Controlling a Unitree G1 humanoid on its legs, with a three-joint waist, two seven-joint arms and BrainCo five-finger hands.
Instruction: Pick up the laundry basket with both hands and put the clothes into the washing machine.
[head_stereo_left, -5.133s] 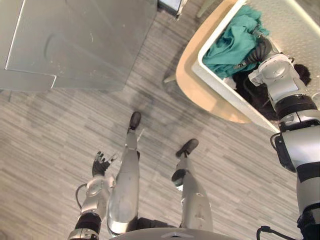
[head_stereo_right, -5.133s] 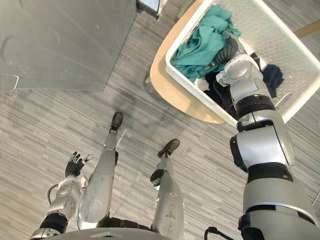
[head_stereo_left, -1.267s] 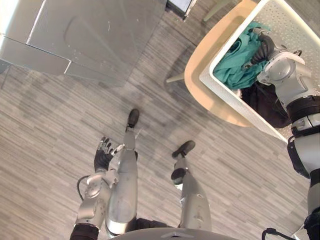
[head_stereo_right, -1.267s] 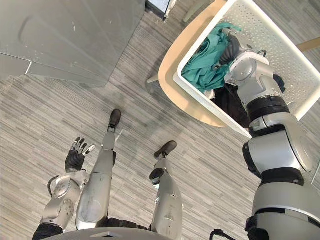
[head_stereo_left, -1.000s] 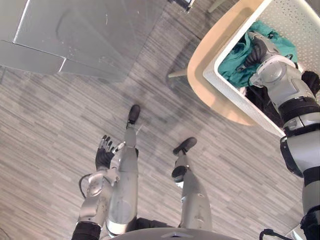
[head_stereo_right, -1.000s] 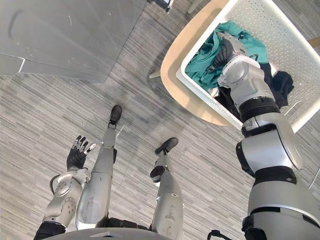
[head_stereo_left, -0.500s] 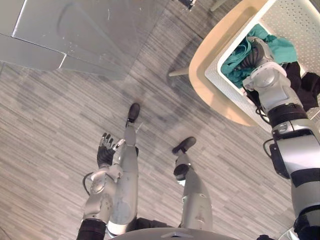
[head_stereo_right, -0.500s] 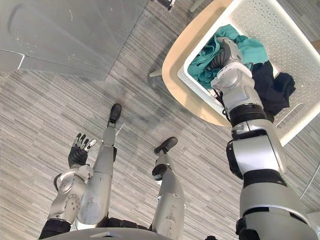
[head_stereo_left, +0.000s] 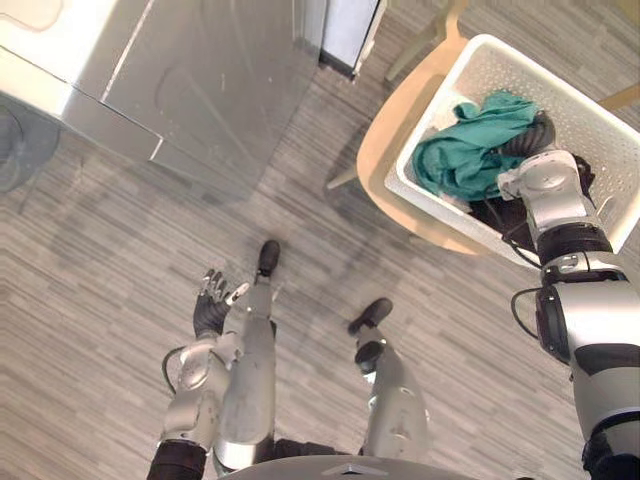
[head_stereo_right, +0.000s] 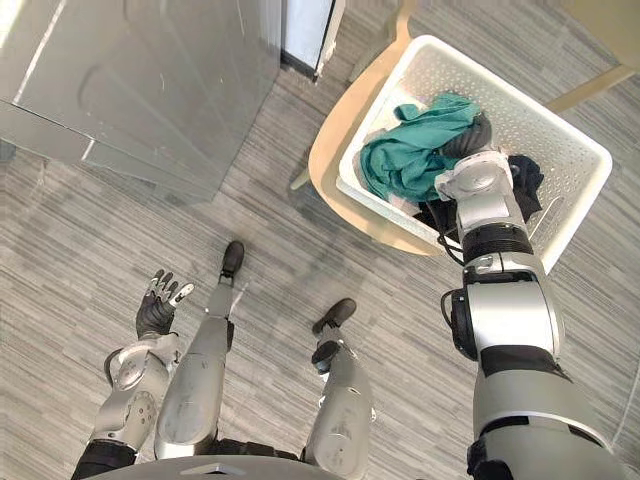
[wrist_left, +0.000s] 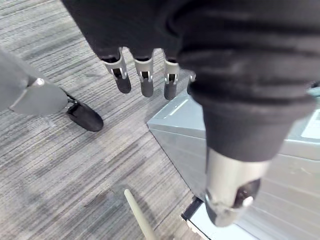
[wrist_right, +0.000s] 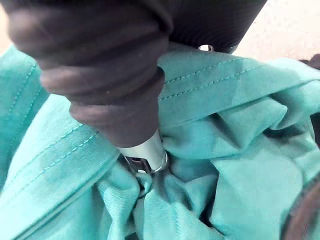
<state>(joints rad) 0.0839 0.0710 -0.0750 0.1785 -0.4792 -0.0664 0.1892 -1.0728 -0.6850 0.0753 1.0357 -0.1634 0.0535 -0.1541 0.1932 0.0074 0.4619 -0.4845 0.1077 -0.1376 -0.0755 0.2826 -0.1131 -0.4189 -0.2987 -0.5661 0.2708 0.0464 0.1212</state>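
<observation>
A white perforated laundry basket (head_stereo_right: 540, 125) rests on a light-wood chair (head_stereo_right: 330, 170) at the upper right. A bunched teal cloth (head_stereo_right: 410, 150) fills its near half, and a dark cloth (head_stereo_right: 522, 175) lies beside it. My right hand (head_stereo_right: 478, 132) reaches into the basket at the teal cloth's edge. In the right wrist view its thumb (wrist_right: 142, 150) presses into gathered folds of the teal cloth (wrist_right: 240, 130), and the fingers are buried. My left hand (head_stereo_left: 210, 305) hangs low at the left, fingers (wrist_left: 142, 80) straight, holding nothing.
A large grey appliance (head_stereo_left: 200, 80) stands on the striped grey floor at the upper left; its corner (wrist_left: 240, 135) also shows in the left wrist view. Open floor separates it from the chair. A wooden leg (head_stereo_right: 590, 85) slants behind the basket.
The whole view has swung, so the full basket and more of the appliance show. My right hand stays in the basket, now at the teal cloth's right edge. The left hand has moved a little higher.
</observation>
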